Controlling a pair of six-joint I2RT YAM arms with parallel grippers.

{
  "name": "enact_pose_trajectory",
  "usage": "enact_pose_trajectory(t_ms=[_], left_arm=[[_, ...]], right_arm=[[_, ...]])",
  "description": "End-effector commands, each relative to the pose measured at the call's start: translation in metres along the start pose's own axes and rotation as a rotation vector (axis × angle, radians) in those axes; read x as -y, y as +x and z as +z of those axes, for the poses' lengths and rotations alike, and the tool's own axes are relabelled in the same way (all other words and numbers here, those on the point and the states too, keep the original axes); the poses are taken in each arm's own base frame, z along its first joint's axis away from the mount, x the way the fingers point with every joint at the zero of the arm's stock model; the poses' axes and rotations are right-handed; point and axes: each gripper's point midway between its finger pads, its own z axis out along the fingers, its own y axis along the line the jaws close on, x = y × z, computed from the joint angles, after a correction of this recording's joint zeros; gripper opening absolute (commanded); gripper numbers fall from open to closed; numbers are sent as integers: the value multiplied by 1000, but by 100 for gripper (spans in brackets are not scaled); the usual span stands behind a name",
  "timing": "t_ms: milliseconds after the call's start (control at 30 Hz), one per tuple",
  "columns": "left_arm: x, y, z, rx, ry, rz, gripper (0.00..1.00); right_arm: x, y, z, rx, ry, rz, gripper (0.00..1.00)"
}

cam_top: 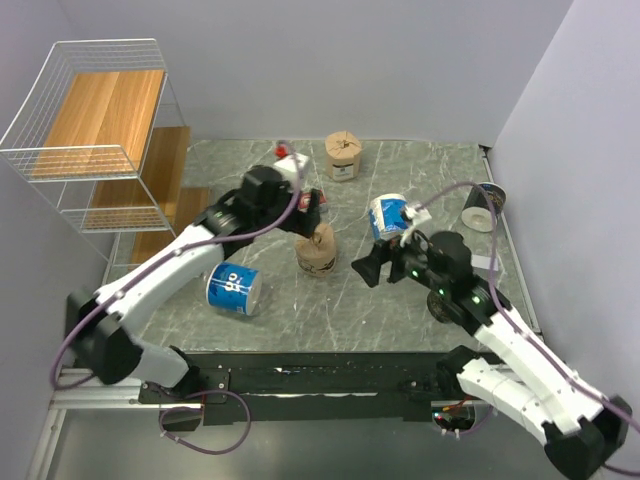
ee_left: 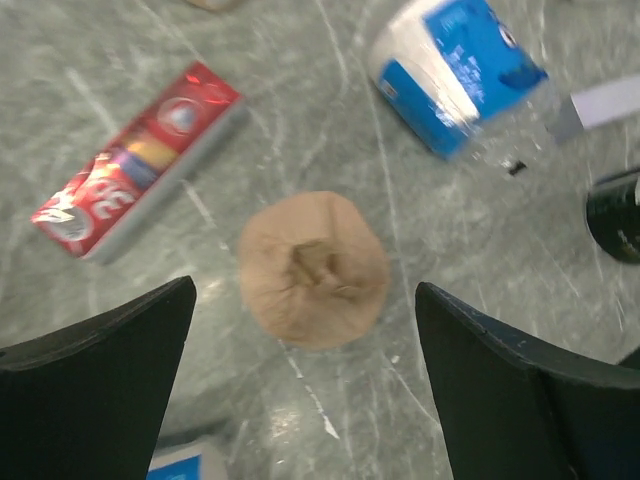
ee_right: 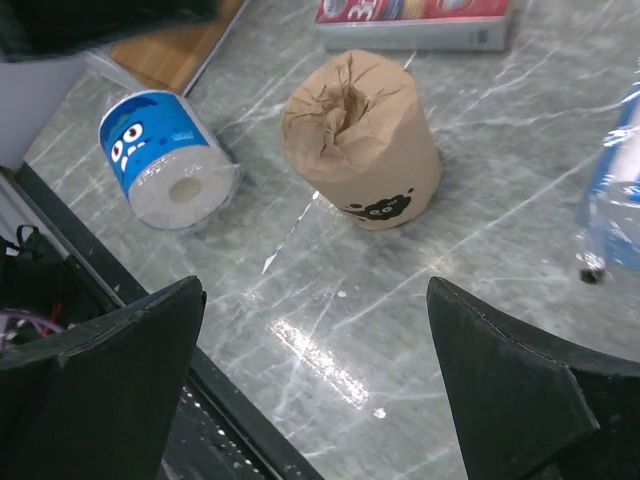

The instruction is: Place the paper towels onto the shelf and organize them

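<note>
**STATUS: NO ROLL SHELVED**

Nearest, a blue roll (cam_top: 234, 288) lies on its side on the table (cam_top: 420, 170); right gripper (ee_right: 316, 285), jaws apart, holds nothing; left gripper (ee_left: 305, 290), jaws apart, hovers over the centre brown roll (cam_top: 317, 250); beyond sit a second blue roll (cam_top: 388, 217), a dark roll (cam_top: 483, 207) and a far brown roll (cam_top: 342, 155); the shelf (cam_top: 90, 130), far left, bears no roll; every placement remains.

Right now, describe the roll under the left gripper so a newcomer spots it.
On the grey table, look at the middle, just nearer than the red box. The kraft roll stands upright there, twisted top up. The other kraft roll sits far back by the wall.
</note>
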Motion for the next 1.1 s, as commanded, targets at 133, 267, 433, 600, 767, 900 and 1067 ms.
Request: enact_pose_trajectory(t_ms=[133, 267, 433, 600, 767, 900, 1067], left_arm=[[54, 24, 32, -171, 36, 93, 95], [62, 32, 41, -203, 13, 85, 93], [64, 47, 54, -231, 18, 77, 89], [61, 57, 63, -248, 7, 90, 86], [59, 64, 72, -236, 5, 116, 84], [56, 77, 81, -271, -10, 122, 80], [54, 98, 91, -317, -14, 119, 73]], right_arm=[[4, -17, -45, 179, 45, -69, 99], [4, -17, -53, 193, 52, -70, 100], [3, -18, -58, 206, 54, -68, 100], [4, -18, -60, 209, 58, -72, 100], [6, -15, -59, 205, 64, -69, 100], [7, -13, -61, 200, 69, -67, 100], [11, -12, -63, 217, 90, -75, 100]])
